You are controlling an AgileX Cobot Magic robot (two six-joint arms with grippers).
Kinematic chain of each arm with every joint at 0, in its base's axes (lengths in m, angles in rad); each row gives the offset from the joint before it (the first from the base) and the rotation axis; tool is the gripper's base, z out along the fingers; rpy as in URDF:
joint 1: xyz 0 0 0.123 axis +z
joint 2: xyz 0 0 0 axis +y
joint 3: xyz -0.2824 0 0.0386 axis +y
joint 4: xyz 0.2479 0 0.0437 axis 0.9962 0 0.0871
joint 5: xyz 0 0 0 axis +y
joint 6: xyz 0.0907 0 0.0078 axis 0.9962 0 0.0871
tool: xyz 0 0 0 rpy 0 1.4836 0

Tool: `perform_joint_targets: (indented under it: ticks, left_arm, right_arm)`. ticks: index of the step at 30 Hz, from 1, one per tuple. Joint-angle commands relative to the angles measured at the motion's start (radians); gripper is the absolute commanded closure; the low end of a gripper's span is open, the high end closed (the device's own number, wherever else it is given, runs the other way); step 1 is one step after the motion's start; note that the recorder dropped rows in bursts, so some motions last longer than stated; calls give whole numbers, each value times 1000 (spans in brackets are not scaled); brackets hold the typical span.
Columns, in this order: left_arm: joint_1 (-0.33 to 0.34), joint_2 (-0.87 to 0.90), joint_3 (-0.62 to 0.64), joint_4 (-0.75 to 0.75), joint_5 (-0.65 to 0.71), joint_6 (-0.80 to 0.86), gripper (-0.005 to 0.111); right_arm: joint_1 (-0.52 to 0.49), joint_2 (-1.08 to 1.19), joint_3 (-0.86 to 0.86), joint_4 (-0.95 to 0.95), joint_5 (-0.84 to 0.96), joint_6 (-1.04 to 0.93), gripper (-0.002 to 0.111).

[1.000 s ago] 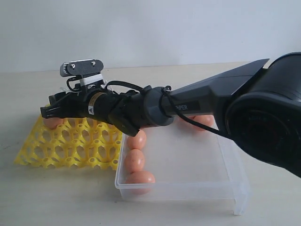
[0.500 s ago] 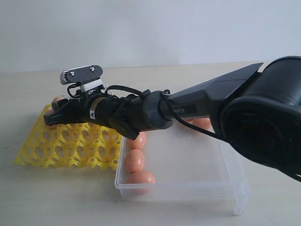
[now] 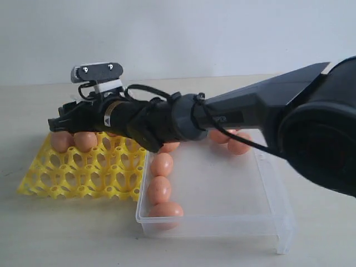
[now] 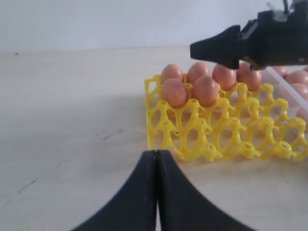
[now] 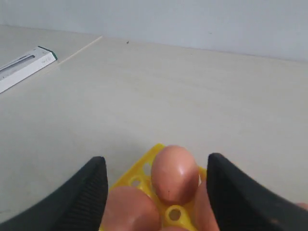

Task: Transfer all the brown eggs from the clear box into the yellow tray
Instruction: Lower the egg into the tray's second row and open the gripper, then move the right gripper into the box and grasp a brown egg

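1. My right gripper (image 5: 156, 166) hangs over a corner of the yellow tray (image 3: 78, 178), fingers wide either side of a brown egg (image 5: 174, 173) seated in its cup. I judge it placed, not gripped.
2. My left gripper (image 4: 156, 159) sits pinched together, well apart from the tray and out of the way.
3. The tray holds about six eggs. The clear box (image 3: 222, 225) holds at least five, with some perhaps hidden behind the arm.

One yellow tray (image 4: 234, 126) and one clear box (image 3: 211, 228) stand on the tabletop (image 3: 67, 233). Twelve brown eggs (image 4: 174, 92) can be counted. Six sit in the tray: four in one row, two in the row beside it. Six show in the box: four in a line along the side next to the tray and two at the far side; others may be hidden. One flat white carton (image 5: 24, 67).
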Motion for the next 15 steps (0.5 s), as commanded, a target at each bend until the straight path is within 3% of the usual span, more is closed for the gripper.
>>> perform_joint_targets:
  ticks: [1, 4, 9, 15]
  left_arm:
    - [1, -6, -4, -1, -10, -1, 107]
    - [1, -6, -4, -1, -10, -1, 107]
    - [1, -6, -4, -1, -10, -1, 107]
    - [1, -6, -4, -1, -10, -1, 107]
  right_arm:
    - [-2, -165, -7, -6, 391, -18, 59]
    - [-2, -258, 7, -4, 662, -148, 78]
    - [-23, -371, 85, -26, 832, -331, 104]
    - [-127, -438, 173, -62, 981, -307, 107]
